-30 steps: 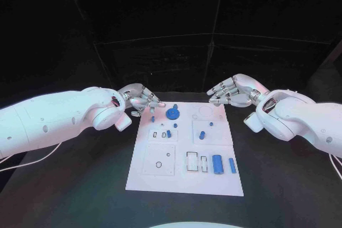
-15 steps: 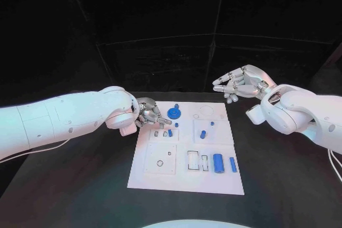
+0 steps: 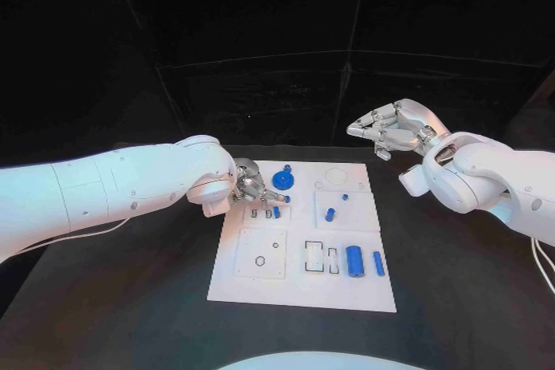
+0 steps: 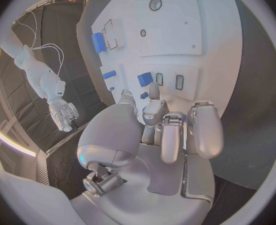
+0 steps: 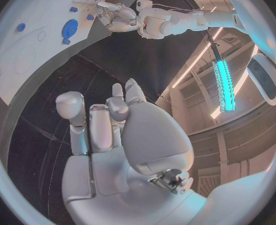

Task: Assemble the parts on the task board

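Observation:
The white task board (image 3: 347,286) lies in the middle of the black table. My left hand (image 3: 257,189) is low over its far left part, fingertips down beside a small blue block (image 3: 277,212). In the left wrist view the thumb and a finger of that hand (image 4: 163,135) reach around a tiny blue peg (image 4: 144,95); whether they grip it is unclear. A blue gear (image 3: 285,180) sits just beyond the hand. My right hand (image 3: 395,128) is raised past the board's far right corner, fingers curled in, holding nothing.
A large blue cylinder (image 3: 355,260) and a thinner blue bar (image 3: 377,263) lie at the board's near right, beside empty rectangular slots (image 3: 313,258). Two more small blue pieces (image 3: 330,215) sit on the right middle plate. Black table surrounds the board.
My left hand has dropped from the board's far left corner onto its far left area. My right hand's fingers have curled in and it has lifted slightly away from the board.

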Robot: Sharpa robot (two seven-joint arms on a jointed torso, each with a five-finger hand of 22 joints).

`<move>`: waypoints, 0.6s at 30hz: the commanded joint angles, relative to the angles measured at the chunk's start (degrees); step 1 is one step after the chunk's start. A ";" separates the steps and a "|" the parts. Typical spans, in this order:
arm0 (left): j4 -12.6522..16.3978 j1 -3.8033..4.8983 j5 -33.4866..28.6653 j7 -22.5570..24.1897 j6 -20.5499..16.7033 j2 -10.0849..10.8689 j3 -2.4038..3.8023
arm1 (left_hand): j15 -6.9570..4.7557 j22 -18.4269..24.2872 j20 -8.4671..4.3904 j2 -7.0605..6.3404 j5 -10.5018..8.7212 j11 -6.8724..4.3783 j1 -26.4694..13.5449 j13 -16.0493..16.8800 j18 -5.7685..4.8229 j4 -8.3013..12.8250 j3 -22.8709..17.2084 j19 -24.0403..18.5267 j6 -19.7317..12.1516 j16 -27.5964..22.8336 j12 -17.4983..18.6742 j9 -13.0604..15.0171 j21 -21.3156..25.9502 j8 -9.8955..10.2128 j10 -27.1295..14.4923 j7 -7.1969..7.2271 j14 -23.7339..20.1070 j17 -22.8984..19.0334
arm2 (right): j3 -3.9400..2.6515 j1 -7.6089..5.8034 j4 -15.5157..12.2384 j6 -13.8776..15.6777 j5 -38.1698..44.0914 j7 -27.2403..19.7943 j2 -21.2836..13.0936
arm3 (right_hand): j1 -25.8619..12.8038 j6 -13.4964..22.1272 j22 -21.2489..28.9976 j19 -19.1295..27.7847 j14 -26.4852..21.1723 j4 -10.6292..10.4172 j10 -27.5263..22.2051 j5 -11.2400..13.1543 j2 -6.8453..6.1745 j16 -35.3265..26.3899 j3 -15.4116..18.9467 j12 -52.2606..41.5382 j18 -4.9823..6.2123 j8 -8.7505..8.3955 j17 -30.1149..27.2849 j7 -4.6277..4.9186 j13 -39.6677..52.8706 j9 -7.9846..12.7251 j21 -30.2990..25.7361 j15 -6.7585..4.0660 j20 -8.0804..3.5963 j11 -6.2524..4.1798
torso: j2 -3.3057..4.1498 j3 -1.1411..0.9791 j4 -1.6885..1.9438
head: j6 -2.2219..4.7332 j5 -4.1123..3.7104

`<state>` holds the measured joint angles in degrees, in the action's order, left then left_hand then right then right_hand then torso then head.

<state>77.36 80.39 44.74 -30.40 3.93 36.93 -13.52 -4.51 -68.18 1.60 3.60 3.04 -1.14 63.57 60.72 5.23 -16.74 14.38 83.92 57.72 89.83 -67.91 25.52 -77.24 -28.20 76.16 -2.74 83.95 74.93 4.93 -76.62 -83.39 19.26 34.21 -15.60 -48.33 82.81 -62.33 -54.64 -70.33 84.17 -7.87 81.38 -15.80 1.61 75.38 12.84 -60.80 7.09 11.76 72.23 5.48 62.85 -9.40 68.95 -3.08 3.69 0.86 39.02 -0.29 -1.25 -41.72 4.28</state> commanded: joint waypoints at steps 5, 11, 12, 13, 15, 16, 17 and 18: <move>-0.84 0.20 0.67 -2.62 1.62 -1.17 0.01 | -0.58 -0.15 -0.52 0.16 -0.30 -0.35 -0.25 -0.07 -1.17 0.17 0.40 0.09 -0.74 0.17 -0.17 0.65 -0.32 -0.82 -0.12 0.09 6.05 15.07 | -0.05 -0.16 0.01 1.63 1.64 0.81 0.33 | -0.84 0.86 0.61 1.27 0.16 0.07 -0.86 -0.35 0.16 -0.85 0.68 -5.67 -0.23 0.40 -0.56 0.19 5.99 -0.20 -0.18 0.53 0.14 0.14 | -0.02 0.04 -0.04 | -0.43 -0.08; -1.60 0.23 0.68 -3.18 3.30 -2.05 0.01 | -0.56 -0.31 -0.52 0.42 -0.25 -0.33 0.80 -0.06 -1.19 0.34 0.38 0.08 -1.28 0.17 -0.22 1.40 -0.39 -1.35 -0.17 0.06 6.05 15.07 | -0.05 -0.16 0.06 1.69 1.81 1.11 0.60 | -0.88 1.64 1.58 2.34 -0.33 0.31 -1.52 -0.45 0.33 -1.75 0.92 -4.51 0.01 0.43 -1.48 0.40 5.21 -0.32 -0.75 0.69 0.30 0.32 | -0.02 0.01 -0.02 | -0.69 -0.12; -1.75 0.24 0.68 -3.31 3.64 -2.21 0.01 | -0.55 -0.34 -0.51 0.43 -0.24 -0.32 1.00 -0.09 -1.20 0.37 0.38 0.08 -1.37 0.17 -0.20 1.54 -0.39 -1.46 -0.20 0.06 6.05 15.07 | -0.05 -0.16 0.07 1.70 1.83 1.16 0.66 | -0.88 1.70 1.61 2.39 -0.35 0.33 -1.54 -0.45 0.35 -1.78 0.93 -4.48 0.01 0.43 -1.51 0.42 5.20 -0.33 -0.77 0.71 0.31 0.33 | -0.03 0.01 -0.02 | -0.74 -0.11; -1.86 0.24 0.68 -3.41 3.92 -2.34 0.01 | -0.55 -0.35 -0.50 0.44 -0.24 -0.32 1.13 -0.05 -1.20 0.39 0.38 0.08 -1.43 0.17 -0.24 1.63 -0.40 -1.52 -0.18 0.05 6.05 15.07 | -0.05 -0.16 0.07 1.70 1.84 1.21 0.69 | -0.88 1.72 1.64 2.43 -0.36 0.34 -1.56 -0.45 0.36 -1.81 0.94 -4.45 0.02 0.43 -1.54 0.43 5.19 -0.33 -0.79 0.71 0.32 0.34 | -0.03 0.02 0.00 | -0.81 -0.12; -2.02 0.24 0.68 -3.54 4.34 -2.55 0.01 | -0.54 -0.38 -0.50 0.45 -0.24 -0.32 1.27 -0.05 -1.20 0.40 0.38 0.08 -1.50 0.17 -0.25 1.74 -0.41 -1.60 -0.18 0.05 6.05 15.07 | -0.05 -0.16 0.07 1.69 1.85 1.30 0.75 | -0.86 1.83 1.76 2.56 -0.42 0.38 -1.61 -0.46 0.41 -1.91 0.96 -4.37 0.05 0.43 -1.64 0.46 5.14 -0.35 -0.86 0.73 0.34 0.37 | -0.03 0.01 0.02 | -0.82 -0.12; -2.09 0.24 0.68 -3.59 4.50 -2.64 0.01 | -0.54 -0.38 -0.50 0.45 -0.24 -0.32 1.27 -0.05 -1.20 0.40 0.38 0.08 -1.50 0.17 -0.25 1.74 -0.41 -1.60 -0.18 0.05 6.05 15.07 | -0.05 -0.16 0.07 1.69 1.85 1.36 0.77 | -0.86 1.83 1.76 2.56 -0.42 0.38 -1.61 -0.46 0.41 -1.91 0.96 -4.37 0.05 0.43 -1.64 0.46 5.14 -0.35 -0.86 0.73 0.34 0.37 | -0.02 0.00 0.01 | -0.83 -0.11; -2.20 0.24 0.68 -3.66 4.70 -2.80 0.01 | -0.53 -0.41 -0.49 0.48 -0.23 -0.31 1.48 -0.09 -1.20 0.43 0.37 0.08 -1.59 0.17 -0.23 1.90 -0.42 -1.71 -0.21 0.05 6.05 15.07 | -0.05 -0.16 0.07 1.68 1.86 1.44 0.80 | -0.86 1.85 1.78 2.58 -0.43 0.38 -1.62 -0.47 0.41 -1.92 0.96 -4.34 0.06 0.43 -1.66 0.46 5.12 -0.35 -0.87 0.74 0.35 0.37 | -0.03 -0.01 0.00 | -0.89 -0.09; -2.30 0.24 0.68 -3.71 4.85 -2.93 0.01 | -0.53 -0.40 -0.49 0.50 -0.23 -0.31 1.58 -0.10 -1.20 0.43 0.36 0.08 -1.63 0.17 -0.23 1.97 -0.42 -1.76 -0.22 0.05 6.05 15.07 | -0.05 -0.16 0.06 1.69 1.86 1.49 0.82 | -0.85 1.97 1.95 2.77 -0.51 0.43 -1.76 -0.48 0.48 -2.08 0.98 -4.05 0.10 0.43 -1.82 0.50 4.91 -0.37 -0.97 0.76 0.38 0.40 | -0.06 0.02 0.01 | -0.96 -0.11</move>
<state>75.19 80.52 45.02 -33.21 6.67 34.20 -13.52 -4.71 -68.54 1.43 4.18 3.04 -1.14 64.61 60.71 4.36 -16.58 14.53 84.09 56.40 89.83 -67.91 27.43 -77.46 -29.68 76.16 -2.65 84.16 74.93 4.94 -76.62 -83.28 20.39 35.70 -14.35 -47.58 82.53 -60.88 -52.80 -67.96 83.74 -7.47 79.92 -16.02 1.89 73.60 13.54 -65.26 7.09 11.97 70.50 6.06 62.87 -9.68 68.28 -2.65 3.98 1.25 39.00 -0.26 -1.29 -42.58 4.14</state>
